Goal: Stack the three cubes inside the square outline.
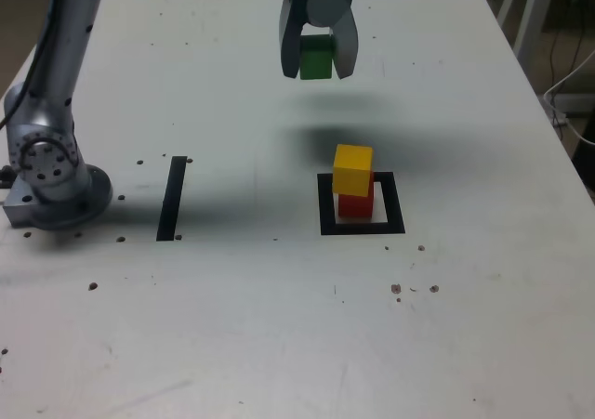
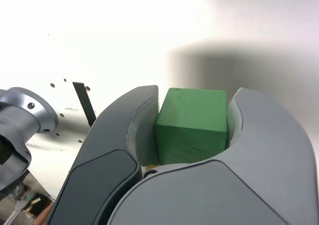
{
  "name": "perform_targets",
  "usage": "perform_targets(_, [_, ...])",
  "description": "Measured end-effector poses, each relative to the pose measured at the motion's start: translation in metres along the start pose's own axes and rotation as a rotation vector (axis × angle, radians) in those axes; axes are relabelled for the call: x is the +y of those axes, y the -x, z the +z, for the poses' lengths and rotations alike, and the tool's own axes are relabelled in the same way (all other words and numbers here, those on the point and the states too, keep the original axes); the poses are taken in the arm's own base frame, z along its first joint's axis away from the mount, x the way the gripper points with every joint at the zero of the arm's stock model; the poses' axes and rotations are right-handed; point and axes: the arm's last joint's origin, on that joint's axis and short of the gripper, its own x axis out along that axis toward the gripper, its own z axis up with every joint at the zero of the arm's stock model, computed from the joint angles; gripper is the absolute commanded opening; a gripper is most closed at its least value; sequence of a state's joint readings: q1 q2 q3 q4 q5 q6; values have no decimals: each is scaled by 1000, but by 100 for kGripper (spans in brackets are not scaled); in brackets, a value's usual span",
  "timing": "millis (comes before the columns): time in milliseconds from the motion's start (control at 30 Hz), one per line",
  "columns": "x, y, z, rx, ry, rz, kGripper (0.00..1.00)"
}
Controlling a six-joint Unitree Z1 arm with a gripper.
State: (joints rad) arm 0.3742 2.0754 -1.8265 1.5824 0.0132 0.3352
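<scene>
Tabletop [image 1: 214, 317], white, bearing a square outline [image 1: 394, 201] of black tape and, toward the exterior view's left, a straight black tape strip [image 1: 173, 199]. Gripper [image 1: 317, 58], raised above the surface, its jaws closed on the green cube [image 1: 316, 57]. Yellow cube [image 1: 352, 170], resting on the red cube [image 1: 355, 202], which stands inside the outline. Shadows [image 1: 344, 145] fall behind the stack.

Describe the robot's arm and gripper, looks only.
The arm is grey and tubular, with a black cable along it and a bolted round joint. The gripper has two thick, curved, matte grey jaws with dark seam lines.
</scene>
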Motion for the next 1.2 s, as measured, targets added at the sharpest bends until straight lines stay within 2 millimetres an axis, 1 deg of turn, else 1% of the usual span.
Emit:
perform_targets(100, [-11,0,0,2,-16,-1,33])
perform_targets(367, [-55,1,8,0,-64,2,33])
perform_targets(633, [-93,3,10,-3,-105,22,33])
perform_targets(867, [-118,1,11,0,-131,31,33])
perform_targets(1100, [-135,1,11,-3,-148,33,33])
perform_targets(1200, [-139,1,12,-6,-152,33,33])
